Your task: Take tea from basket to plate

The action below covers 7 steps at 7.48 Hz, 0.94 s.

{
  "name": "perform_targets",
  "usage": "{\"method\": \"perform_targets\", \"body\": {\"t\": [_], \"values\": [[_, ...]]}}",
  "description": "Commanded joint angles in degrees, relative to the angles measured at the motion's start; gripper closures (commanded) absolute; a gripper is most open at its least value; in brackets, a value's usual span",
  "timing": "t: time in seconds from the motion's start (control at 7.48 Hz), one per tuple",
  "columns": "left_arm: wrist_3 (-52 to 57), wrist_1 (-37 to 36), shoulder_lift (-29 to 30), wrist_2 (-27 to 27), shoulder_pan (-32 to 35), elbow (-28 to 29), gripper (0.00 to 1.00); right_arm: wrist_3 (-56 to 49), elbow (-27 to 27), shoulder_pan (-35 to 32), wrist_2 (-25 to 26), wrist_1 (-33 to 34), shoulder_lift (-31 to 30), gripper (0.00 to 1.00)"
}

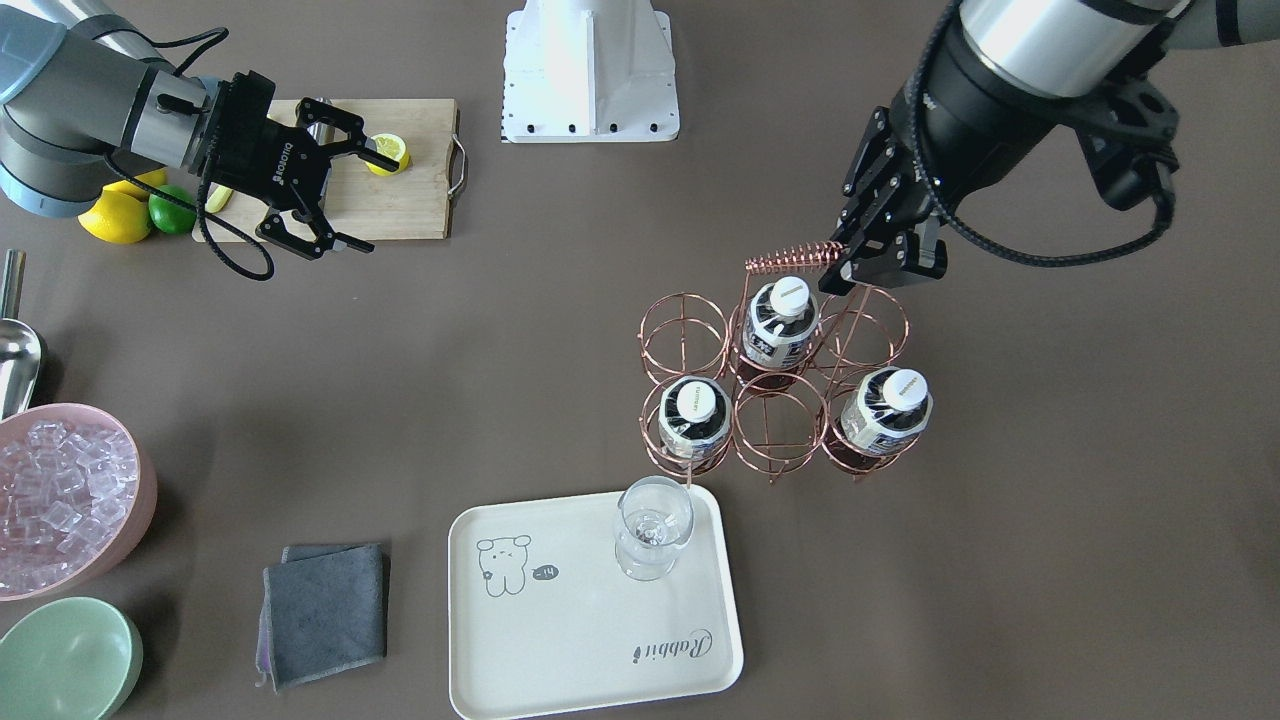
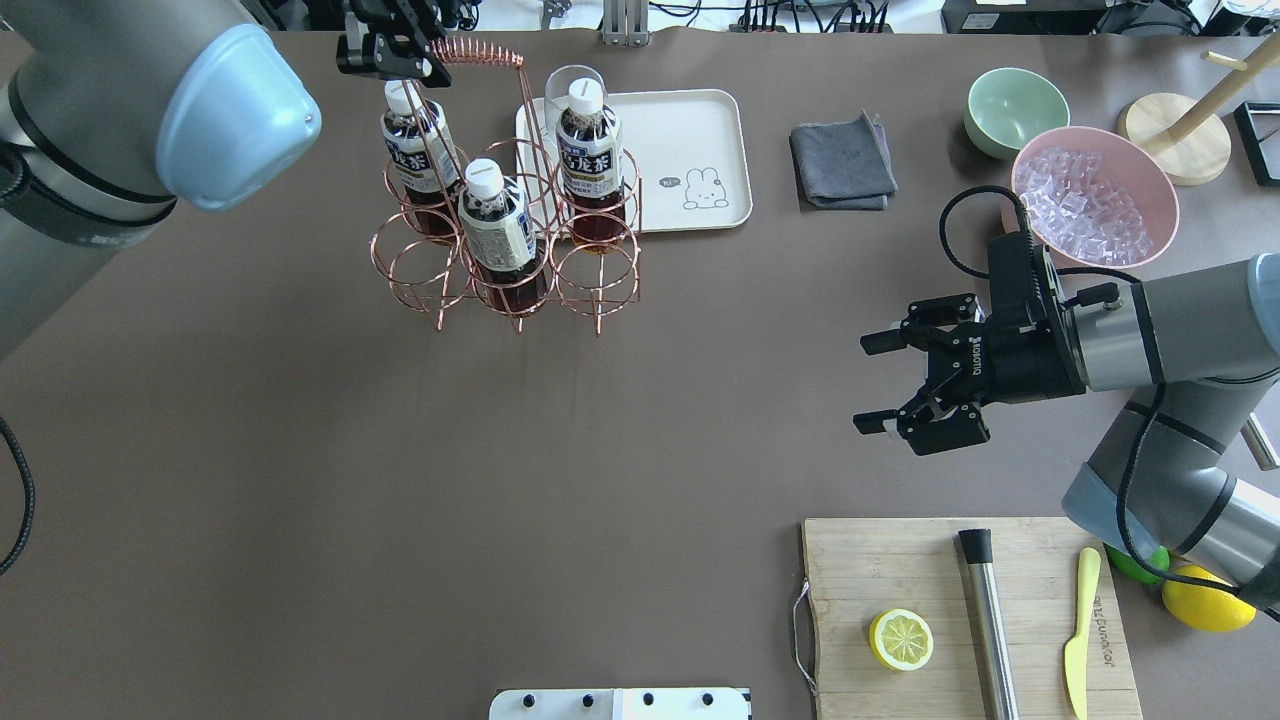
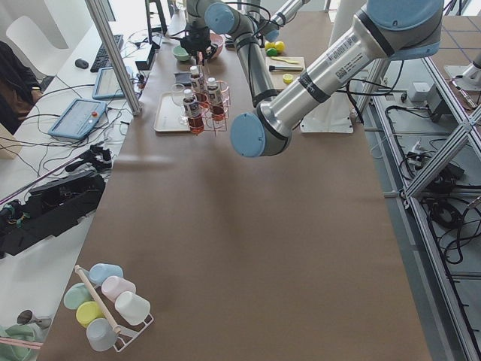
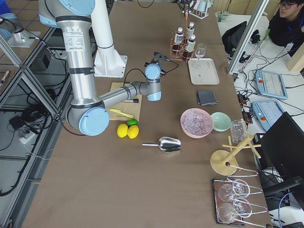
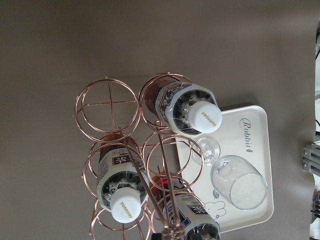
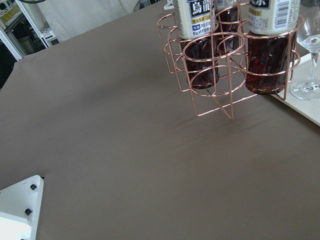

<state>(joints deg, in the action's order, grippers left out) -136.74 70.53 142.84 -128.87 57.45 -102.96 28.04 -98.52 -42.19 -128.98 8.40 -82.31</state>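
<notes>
"Where's the tea?"
"All three tea bottles (image 1: 780, 320) stand in the wire basket (image 1: 642, 338), just beside the plate (image 1: 590, 640)."
"And your pincers?"
"My left pincer (image 1: 880, 265) is at the coiled handle (image 1: 795, 258), gripping it. My right pincer (image 2: 866, 382) hangs spread wide above the table (image 2: 600, 450)."

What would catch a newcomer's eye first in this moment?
The rose-gold wire basket with three tea bottles stands out on the robot's left, right beside the cream plate. The left gripper is at its coiled handle, and a wine glass stands on the plate's corner nearest the basket.
</notes>
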Motion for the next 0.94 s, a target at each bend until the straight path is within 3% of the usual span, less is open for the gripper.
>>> {"method": "perform_targets", "body": {"t": [0.0,0.8], "values": [[-2.4,-2.1,1.4,1.1,-1.7,-1.5,1.0,0.0,0.2,0.0,-0.7,0.0,-0.3,0.0],[-14.7,-4.6,5.8,7.7,-12.5,-3.8,1.0,0.0,0.6,0.4,-0.6,-0.1,-0.9,0.0]]}}
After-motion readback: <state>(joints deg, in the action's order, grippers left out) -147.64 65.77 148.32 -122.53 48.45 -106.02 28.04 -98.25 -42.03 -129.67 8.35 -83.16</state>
